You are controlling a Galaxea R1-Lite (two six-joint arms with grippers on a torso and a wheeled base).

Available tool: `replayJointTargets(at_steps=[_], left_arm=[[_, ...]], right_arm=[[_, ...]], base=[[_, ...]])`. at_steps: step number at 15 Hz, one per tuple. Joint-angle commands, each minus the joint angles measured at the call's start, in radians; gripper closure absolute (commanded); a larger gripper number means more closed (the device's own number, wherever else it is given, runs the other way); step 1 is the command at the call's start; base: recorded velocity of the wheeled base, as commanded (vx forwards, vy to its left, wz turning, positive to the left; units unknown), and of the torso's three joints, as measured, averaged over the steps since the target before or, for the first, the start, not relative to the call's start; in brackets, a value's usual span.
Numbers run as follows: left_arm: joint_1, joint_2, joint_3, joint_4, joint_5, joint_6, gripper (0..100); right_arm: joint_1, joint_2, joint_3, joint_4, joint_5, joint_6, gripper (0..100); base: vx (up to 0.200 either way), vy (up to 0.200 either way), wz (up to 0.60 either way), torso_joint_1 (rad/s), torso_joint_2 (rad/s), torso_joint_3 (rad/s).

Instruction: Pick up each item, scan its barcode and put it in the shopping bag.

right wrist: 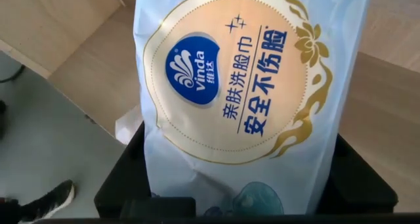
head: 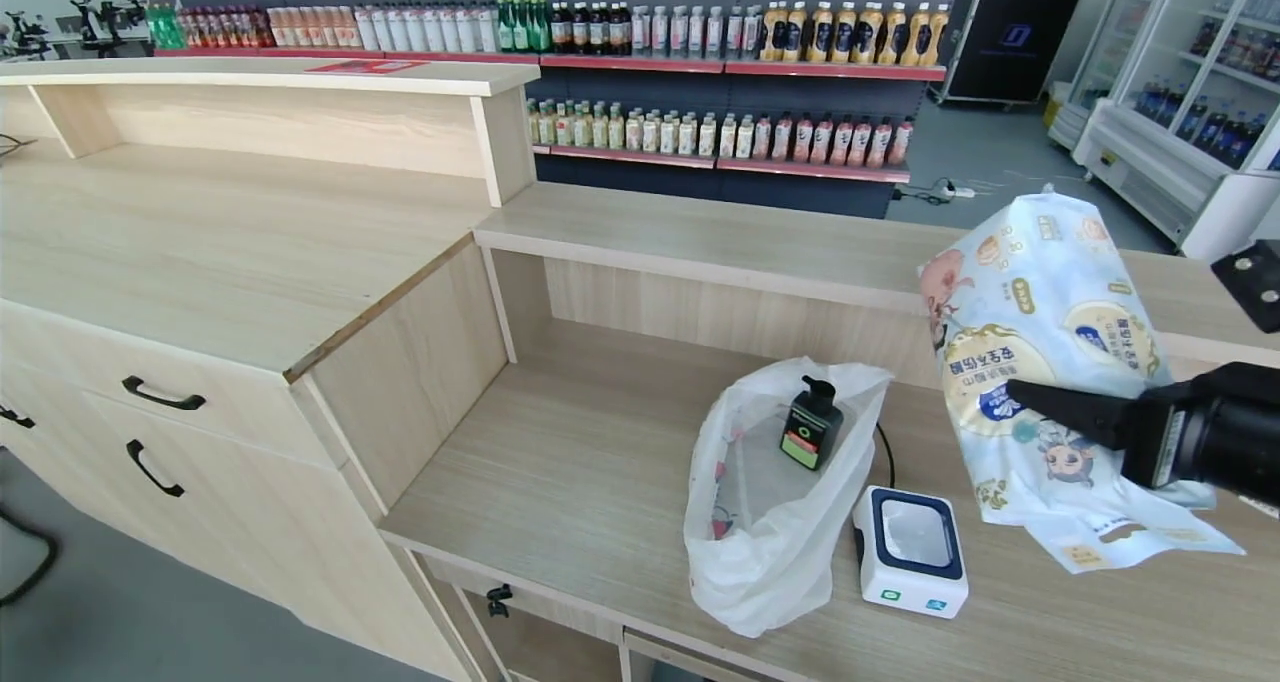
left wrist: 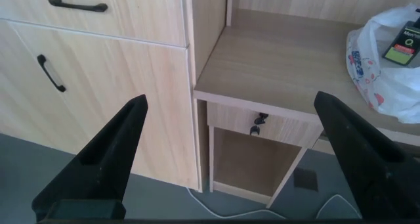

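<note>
My right gripper [head: 1030, 402] is shut on a large pale-blue printed soft pack [head: 1050, 362], held upright in the air above the counter at the right. In the right wrist view the pack [right wrist: 243, 99] sits between the two black fingers [right wrist: 125, 178]. Below and left of it a white barcode scanner [head: 910, 550] with a dark-framed window lies on the counter. Beside the scanner stands the white plastic shopping bag [head: 770, 522], mouth open, with a black pump bottle [head: 811, 427] inside. My left gripper [left wrist: 230, 152] hangs open high in front of the cabinet, with the bag [left wrist: 387, 60] far off.
The lower wooden counter [head: 570, 472] is bounded by a raised cabinet [head: 200, 262] with drawers at the left and a ledge [head: 700, 232] behind. Shelves of bottles [head: 700, 82] and a fridge [head: 1180, 112] stand in the background. A cable runs behind the scanner.
</note>
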Motion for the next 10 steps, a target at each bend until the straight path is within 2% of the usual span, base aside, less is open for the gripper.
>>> replayJointTargets(at_steps=[1, 3, 6, 7, 10], left_arm=[[-0.001, 0.0, 0.0, 0.0, 0.001, 0.0, 0], [-0.001, 0.001, 0.0, 0.0, -0.001, 0.0, 0], [-0.001, 0.001, 0.0, 0.0, -0.001, 0.0, 0], [-0.001, 0.001, 0.0, 0.0, -0.001, 0.0, 0], [-0.001, 0.001, 0.0, 0.0, -0.001, 0.0, 0]], right_arm=[[-0.001, 0.222, 0.037, -0.17, 0.002, 0.025, 100], [0.001, 0.332, 0.067, -0.299, 0.006, 0.028, 100], [0.013, 0.435, 0.071, -0.402, 0.006, 0.041, 100], [0.024, 0.49, 0.08, -0.474, 0.006, 0.05, 100], [0.045, 0.539, 0.097, -0.552, 0.032, 0.053, 100]], base=[[0.0, 0.0, 0.0, 0.0, 0.0, 0.0], [0.0, 0.0, 0.0, 0.0, 0.0, 0.0], [0.0, 0.0, 0.0, 0.0, 0.0, 0.0], [0.0, 0.0, 0.0, 0.0, 0.0, 0.0], [0.0, 0.0, 0.0, 0.0, 0.0, 0.0]])
